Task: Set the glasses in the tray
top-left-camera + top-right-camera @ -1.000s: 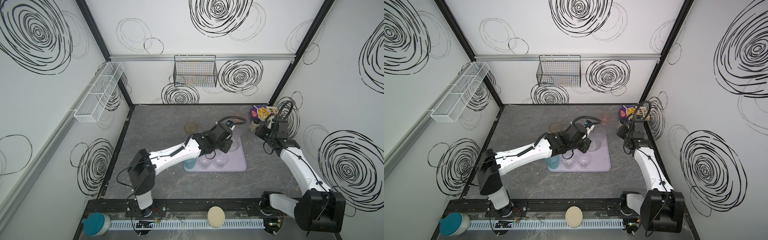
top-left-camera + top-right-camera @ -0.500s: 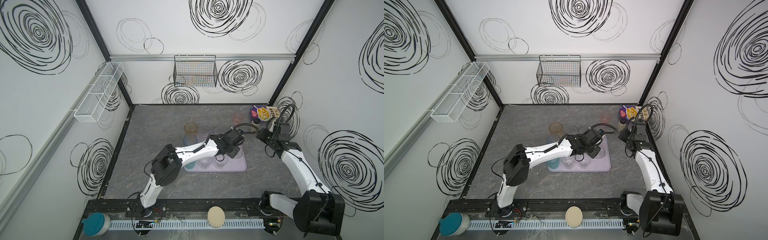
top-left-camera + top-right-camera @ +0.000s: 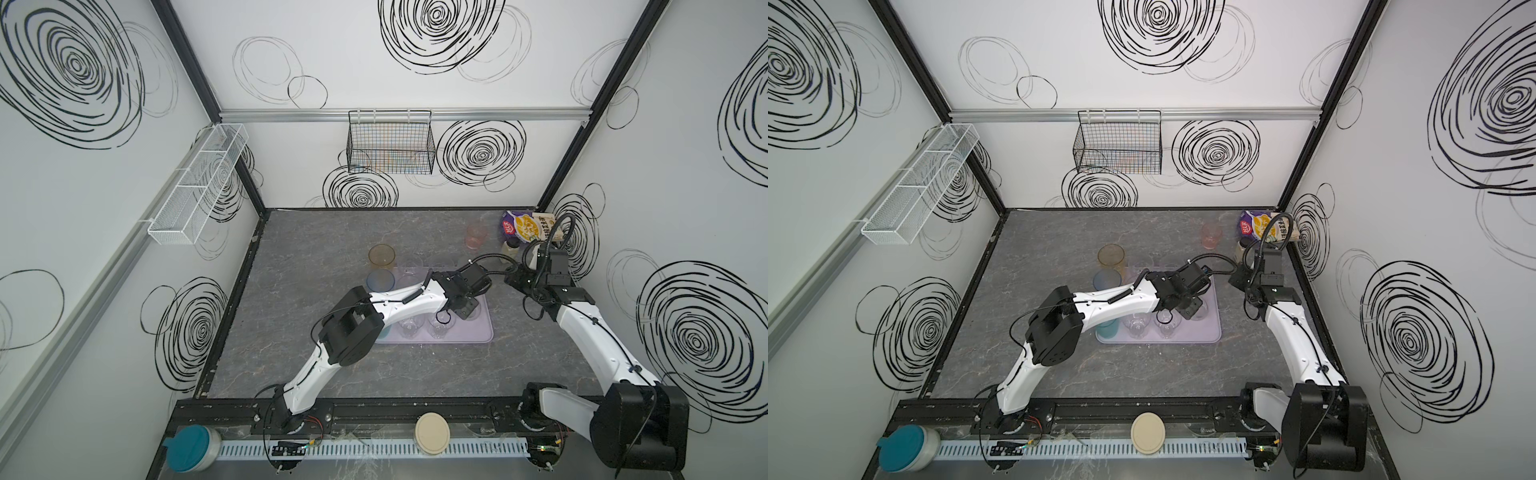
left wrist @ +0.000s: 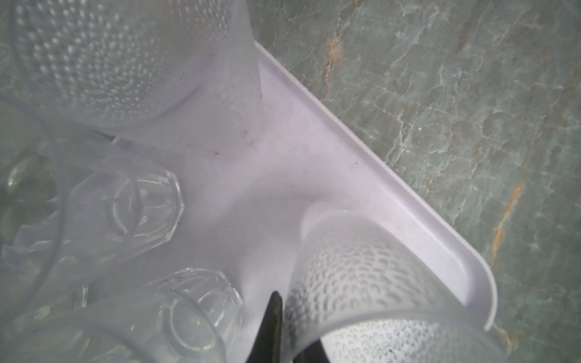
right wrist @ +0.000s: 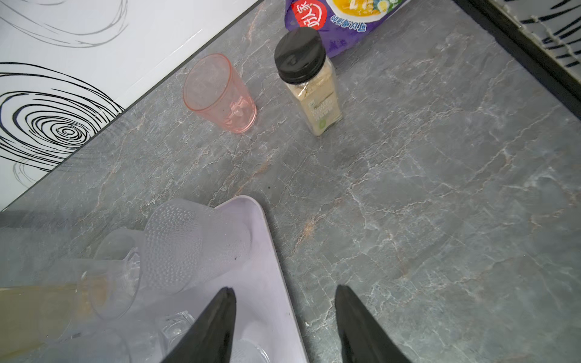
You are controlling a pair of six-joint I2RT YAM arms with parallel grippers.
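- Left wrist view: the left tool (image 4: 283, 314) is pinched shut on the wall of a frosted glass (image 4: 371, 283). One finger is outside and the other shows dark through the wall. The glass is down in a corner of the tray (image 4: 408, 195); whether its base rests there I cannot tell.
- Close around that tool, inside the tray, stand a second frosted glass (image 4: 125, 63) and clear faceted glasses (image 4: 141, 207). In a top view a teal glass (image 3: 1108, 330) stands at the tray end farthest from it.
- Left to do, as I judge it: the pink glass (image 5: 220, 94) stands on the surface (image 5: 440, 188) beyond the right tool, beside a bottle (image 5: 309, 85). The amber glass (image 3: 381, 258) stands outside the tray, well apart from the left tool. Whether the blue glass (image 3: 380, 281) next to it is inside, I cannot tell.
- Seen in both top views, the left arm reaches across the tray, elbow raised, wrist bent down.
- The right tool (image 5: 286, 314) hangs over the tray's rim with its jaws about half apart, holding nothing; its arm stretches forward.
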